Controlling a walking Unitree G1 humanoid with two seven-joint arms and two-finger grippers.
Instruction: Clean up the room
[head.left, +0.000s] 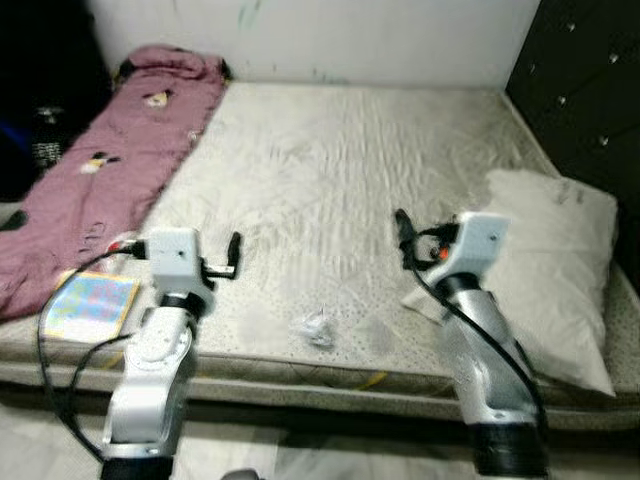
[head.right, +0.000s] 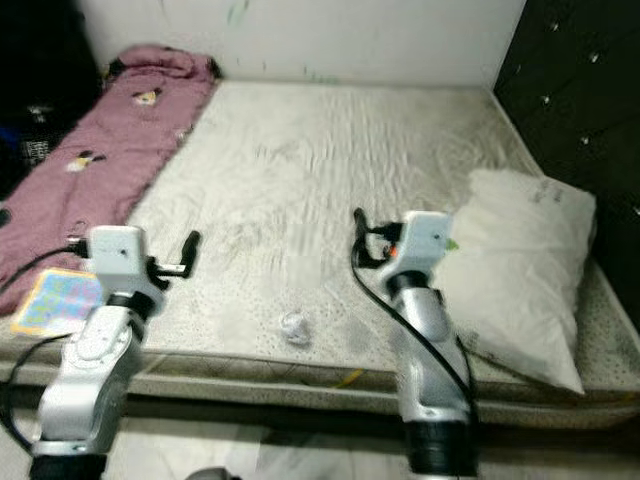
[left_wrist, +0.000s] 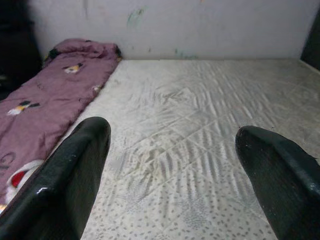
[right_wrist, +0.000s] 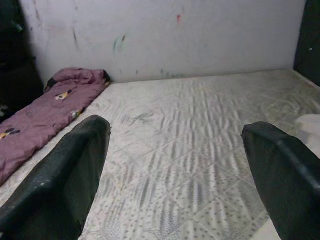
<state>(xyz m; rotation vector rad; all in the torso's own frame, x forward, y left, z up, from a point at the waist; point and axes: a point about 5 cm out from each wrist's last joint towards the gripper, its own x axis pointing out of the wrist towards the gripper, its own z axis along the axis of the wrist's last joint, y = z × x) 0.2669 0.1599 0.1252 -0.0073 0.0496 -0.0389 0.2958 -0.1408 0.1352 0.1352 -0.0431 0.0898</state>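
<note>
Both grippers hang above the front of the mattress (head.left: 330, 190) with nothing in them: our left gripper (head.left: 232, 255) has its fingers (left_wrist: 75, 170) spread wide in its wrist view, and our right gripper (head.left: 403, 235) has its fingers (right_wrist: 70, 170) just as far apart. We judge the step in hand to be picking up the small crumpled wrapper (head.left: 315, 327), which lies on the mattress near the front edge, between the two arms and a little nearer the left one. To do this well, we should pick one arm, probably the left, and bring it down and inward until the wrapper sits between the fingers in that wrist view; at present neither wrist camera is aimed at it, since both look toward the far wall. The scrap looks light and flimsy, so we should close gently and low, close to the fabric, without digging into the quilting. The colourful book (head.left: 92, 305) lies at the left front corner, partly on the pink blanket (head.left: 110, 170), and the pillow (head.left: 555, 270) lies at the right, just beside the right arm; both likely need tidying too. We should keep the left arm's cable from dragging over the book as we reach.
</note>
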